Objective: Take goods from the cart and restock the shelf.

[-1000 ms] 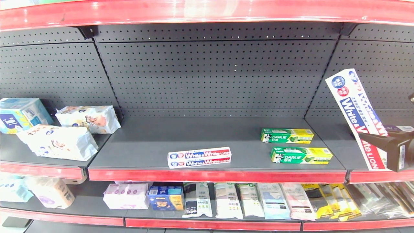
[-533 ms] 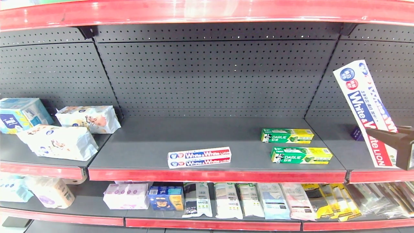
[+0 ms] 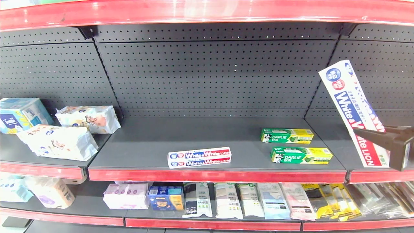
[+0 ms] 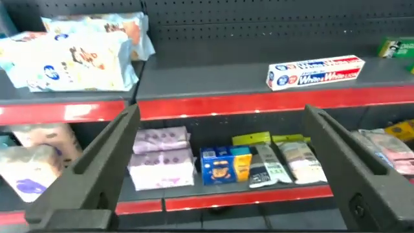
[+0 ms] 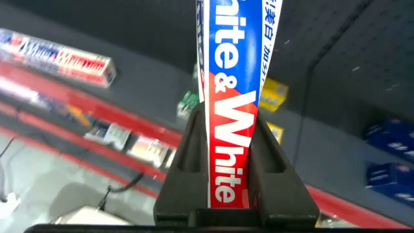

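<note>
The restocking is looking partly done. One white toothpaste box (image 3: 199, 157) is lying flat near the front edge of the middle shelf (image 3: 194, 132). Two green toothpaste boxes (image 3: 287, 135) are lying to its right, one behind the other, with a broad bare stretch of shelf spreading around them. Another box is being held up at the shelf, so at least this one is waiting to be set down. Judging by the bare space, more are likely needing to follow.

The right pincer (image 3: 365, 137) is clamping the carried toothpaste box (image 3: 351, 103) across its lower half, fingers pressing on opposite sides. The box is standing steeply, its top leaning toward the left. It is sitting well right of the green boxes, in front of the neighbouring shelf section (image 3: 333, 132). Its lower end is probably hanging clear of the shelf, though the angle is making that hard to judge.

The left pincer (image 4: 220, 123) is hanging low before the shelf front with its fingers spread wide, gripping nothing.
</note>
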